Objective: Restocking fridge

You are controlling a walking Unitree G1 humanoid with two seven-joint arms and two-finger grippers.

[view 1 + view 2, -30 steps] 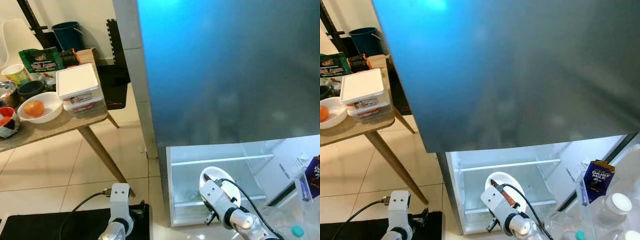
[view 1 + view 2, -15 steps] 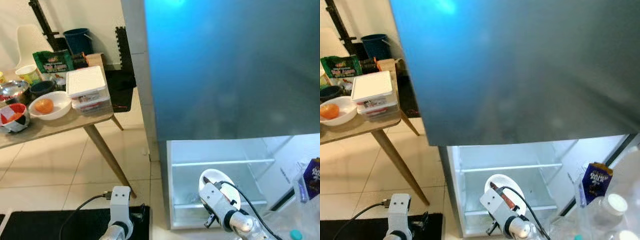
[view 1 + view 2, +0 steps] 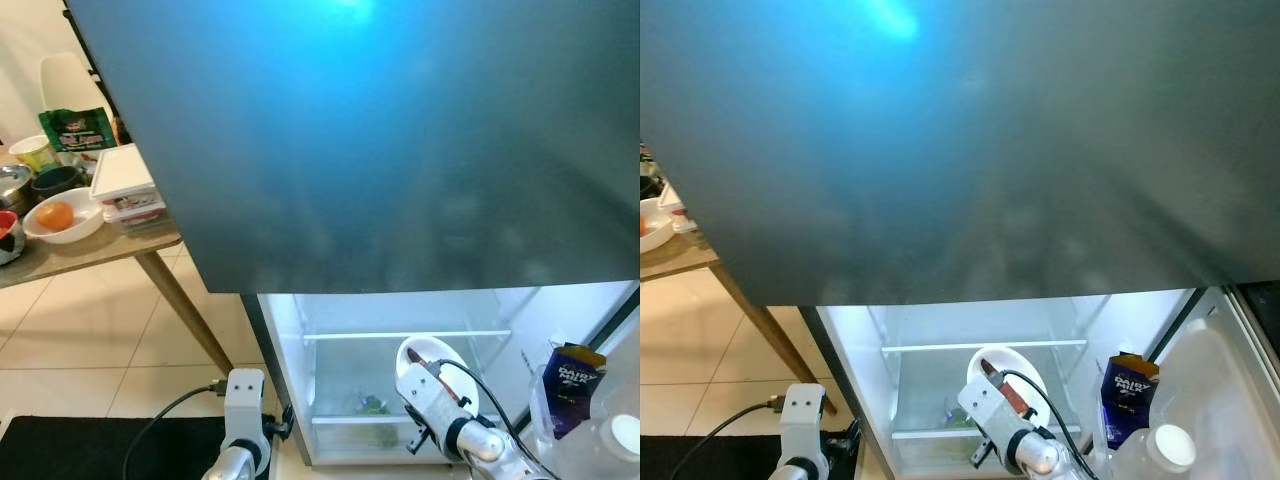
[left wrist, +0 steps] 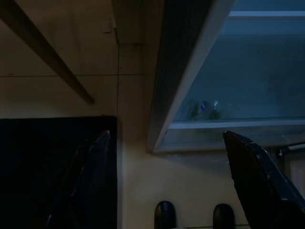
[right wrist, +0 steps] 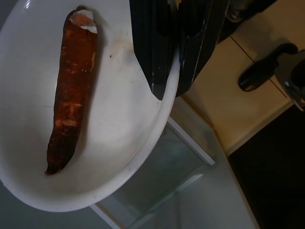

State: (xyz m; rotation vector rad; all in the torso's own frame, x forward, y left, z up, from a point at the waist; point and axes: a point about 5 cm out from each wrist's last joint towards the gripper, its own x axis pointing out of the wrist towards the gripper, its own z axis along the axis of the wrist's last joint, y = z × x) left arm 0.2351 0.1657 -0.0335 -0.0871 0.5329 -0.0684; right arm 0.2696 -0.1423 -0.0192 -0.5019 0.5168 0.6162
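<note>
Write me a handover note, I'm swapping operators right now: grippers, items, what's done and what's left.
Right gripper: shut on the rim of the white plate carrying a sweet potato, held in front of the open fridge.
Left gripper: open, empty, low by the fridge's corner.
Done: plate picked up and brought to the fridge.
Left: set the plate on a shelf; the orange and white tub wait on the table.

Home kitchen, open fridge point(image 3: 400, 370) on tiled floor point(image 3: 80, 330), food-laden wooden table point(image 3: 90, 250) beside it
</note>
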